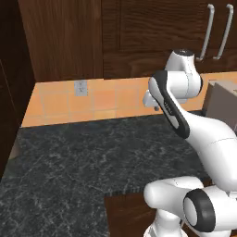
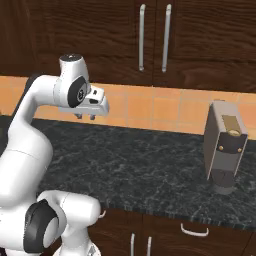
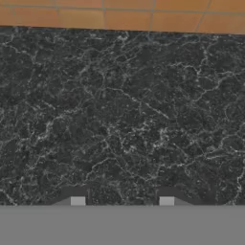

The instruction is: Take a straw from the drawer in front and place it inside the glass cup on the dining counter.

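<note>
Gripper (image 2: 85, 117): held above the black granite counter (image 2: 150, 165), well clear of its surface. The fingertips (image 3: 78, 201) are seen apart in the hand view, with bare granite between them; nothing is clamped.
Arm: raised over the counter, with the hand pointing down.
Drawer (image 2: 195, 232): located under the counter's front edge in the right base view, to the right of the arm's base. A curved silver handle (image 2: 194, 231) is seen on its front. The front lies flush with the cabinet face; the drawer is closed.
Right base view, additional: a grey-brown box-shaped appliance (image 2: 225, 147) is seen standing upright on the counter, well to the right of the gripper.
Left base view, additional: a wall outlet (image 1: 80, 87) is shown on the orange tile backsplash (image 1: 60, 104), and the counter is seen to turn toward the camera along the left side, forming a corner.
Hand view: granite is shown below the fingers, with the backsplash at the top edge.
Edges: the counter's front edge runs just ahead of the arm's base.
Open room: the granite between the gripper and the appliance is bare; upper cabinet doors (image 2: 150, 35) hang above the backsplash.
</note>
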